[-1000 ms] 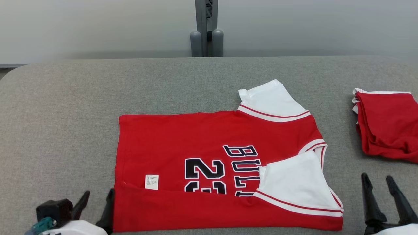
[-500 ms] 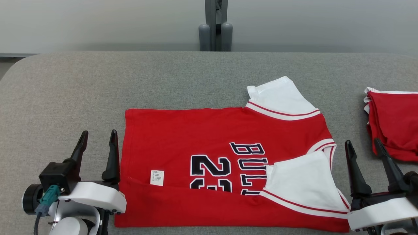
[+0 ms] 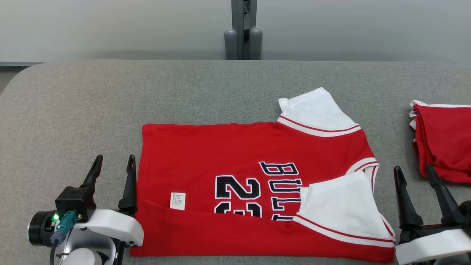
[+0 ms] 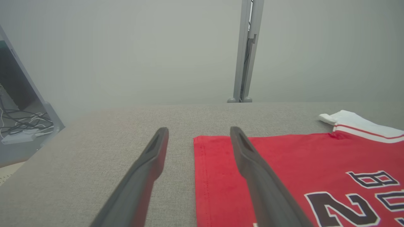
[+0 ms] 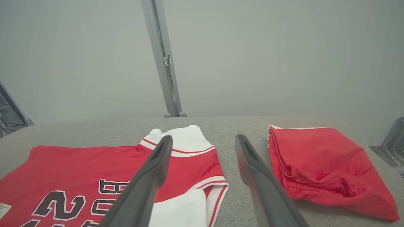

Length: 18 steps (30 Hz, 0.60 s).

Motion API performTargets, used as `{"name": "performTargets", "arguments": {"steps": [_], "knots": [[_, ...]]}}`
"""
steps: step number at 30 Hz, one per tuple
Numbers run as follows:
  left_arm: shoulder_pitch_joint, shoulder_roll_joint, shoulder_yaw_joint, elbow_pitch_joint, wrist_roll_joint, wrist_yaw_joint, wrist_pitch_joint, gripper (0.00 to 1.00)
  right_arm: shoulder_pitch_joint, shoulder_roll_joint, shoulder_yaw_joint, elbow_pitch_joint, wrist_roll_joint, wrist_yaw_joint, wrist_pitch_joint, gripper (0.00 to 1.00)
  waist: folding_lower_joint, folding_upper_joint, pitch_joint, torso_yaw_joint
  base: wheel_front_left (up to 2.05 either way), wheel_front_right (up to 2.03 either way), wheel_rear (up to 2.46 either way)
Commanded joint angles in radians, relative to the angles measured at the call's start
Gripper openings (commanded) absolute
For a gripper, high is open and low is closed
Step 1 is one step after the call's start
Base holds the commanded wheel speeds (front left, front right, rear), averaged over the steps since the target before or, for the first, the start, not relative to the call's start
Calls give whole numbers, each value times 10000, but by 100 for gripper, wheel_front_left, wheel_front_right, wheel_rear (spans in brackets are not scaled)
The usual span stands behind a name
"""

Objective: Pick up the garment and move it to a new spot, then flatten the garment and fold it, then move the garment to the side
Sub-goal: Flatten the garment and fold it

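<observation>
Garment [image 3: 239, 154] check, starting at the pincers: the left gripper [image 3: 114, 157], two long dark fingers spread apart with nothing between them, stands just off the hem end of this red knit basketball jersey with black lettering. It has eased a touch back toward the robot in the last half second. The right gripper [image 3: 413, 167], also spread and empty, has done the same just off the collar end. A second ago both sat lower, down by the jersey's near edge. The garment itself hasn't budged, lying flat on the grey fabric-covered table [image 3: 110, 92] with its near strip folded over. I'd call the first fold laid and the far edge next. Count: two grippers, one jersey, two white sleeves [image 3: 316, 108], one small white care label [image 3: 177, 201], one folded red cloth pile [image 3: 441, 140] past its collar end, and one grey metal post [image 3: 243, 29] beyond its far edge.
</observation>
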Motion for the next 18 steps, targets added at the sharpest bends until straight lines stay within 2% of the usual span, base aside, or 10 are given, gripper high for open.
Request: {"name": "performTargets", "arguments": {"steps": [1, 7, 10, 14, 18], "knots": [[-82, 50, 9, -17, -7, 14, 23, 100, 21, -38, 0, -1, 93, 3, 14, 100, 0, 0, -5, 26, 0, 0, 0], [-202, 122, -6, -81, -60, -17, 76, 100, 40, -39, -24, -42, 137, 3, 51, 100, 0, 0, -29, 96, 0, 0, 0], [-529, 212, 5, -227, -100, -166, 169, 100, -18, -39, 20, -98, 171, 3, 95, 100, 0, 0, 67, 78, 0, 0, 0], [-1188, 245, -41, -161, -184, -455, 349, 100, -202, -37, 119, -159, 183, 3, 119, 100, 0, 0, 318, -16, 0, 0, 0], [-2345, 221, -181, 792, -379, -983, 814, 100, -430, -39, 372, -128, 180, 3, 119, 100, 0, 0, 777, -302, 0, 0, 0]]}}
